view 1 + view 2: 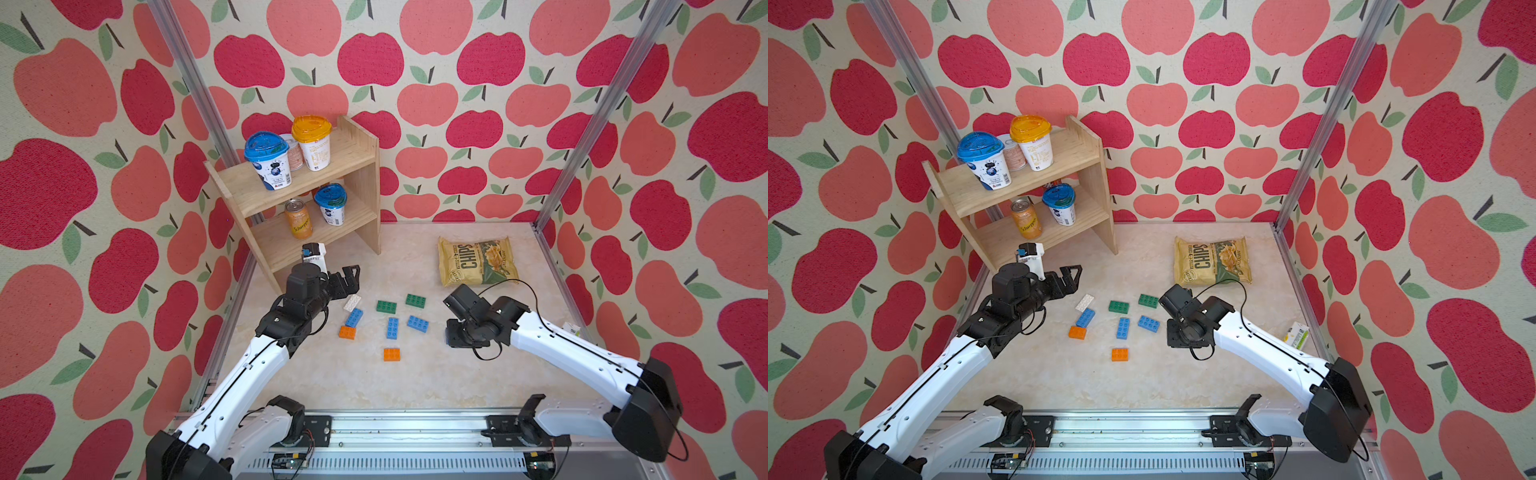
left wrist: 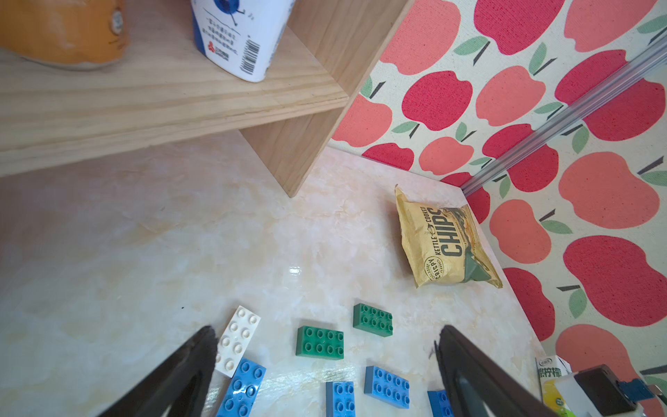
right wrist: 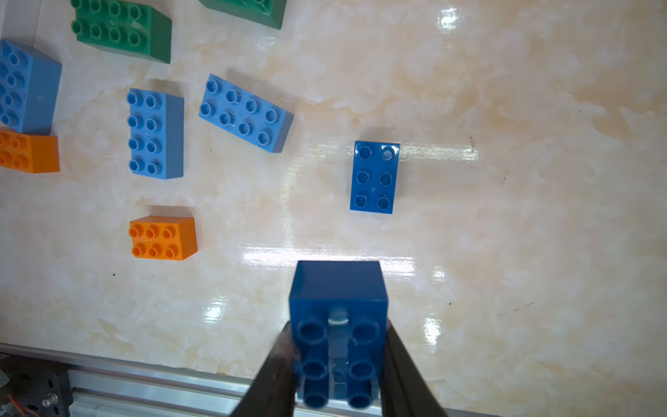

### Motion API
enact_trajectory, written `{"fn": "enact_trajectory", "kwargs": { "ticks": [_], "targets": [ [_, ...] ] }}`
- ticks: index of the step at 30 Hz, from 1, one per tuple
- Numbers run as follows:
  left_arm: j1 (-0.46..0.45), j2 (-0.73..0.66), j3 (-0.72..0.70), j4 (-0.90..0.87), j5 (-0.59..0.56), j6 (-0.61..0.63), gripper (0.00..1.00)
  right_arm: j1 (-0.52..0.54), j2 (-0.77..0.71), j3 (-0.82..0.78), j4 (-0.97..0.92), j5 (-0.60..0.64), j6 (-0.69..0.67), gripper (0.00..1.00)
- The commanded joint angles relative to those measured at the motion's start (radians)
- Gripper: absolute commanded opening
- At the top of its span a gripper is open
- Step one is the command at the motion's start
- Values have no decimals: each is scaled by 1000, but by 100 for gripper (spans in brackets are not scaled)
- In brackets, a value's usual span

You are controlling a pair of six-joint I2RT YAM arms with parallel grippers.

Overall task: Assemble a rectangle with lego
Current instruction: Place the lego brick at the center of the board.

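Up front, one orange brick lies alone on the table. To its right the right gripper pinches a dark blue brick by its sides — a second dark blue brick lies flat just ahead of it (seen best from the right wrist). Farther on sit the loose pieces, none stacked: another orange brick, three light blue bricks, a white brick and two green bricks. Just past the white brick hangs the left gripper, fingers spread wide and holding nothing. At the back — a chips bag to the right, a wooden shelf of cups and a can to the left.
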Motion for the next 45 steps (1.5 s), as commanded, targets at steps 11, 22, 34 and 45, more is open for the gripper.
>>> {"fn": "enact_trajectory", "kwargs": {
  "ticks": [11, 22, 34, 45],
  "targets": [
    [-119, 107, 32, 168, -63, 16, 97, 9, 163, -96, 84, -61, 29, 7],
    [-120, 134, 39, 163, -87, 31, 97, -7, 280, -95, 143, -74, -9, 11],
    [-120, 158, 53, 151, -105, 50, 97, -39, 326, -106, 151, -48, -10, 17],
    [-118, 159, 56, 137, -118, 59, 97, -63, 385, -103, 191, -48, -46, 20]
  ]
}}
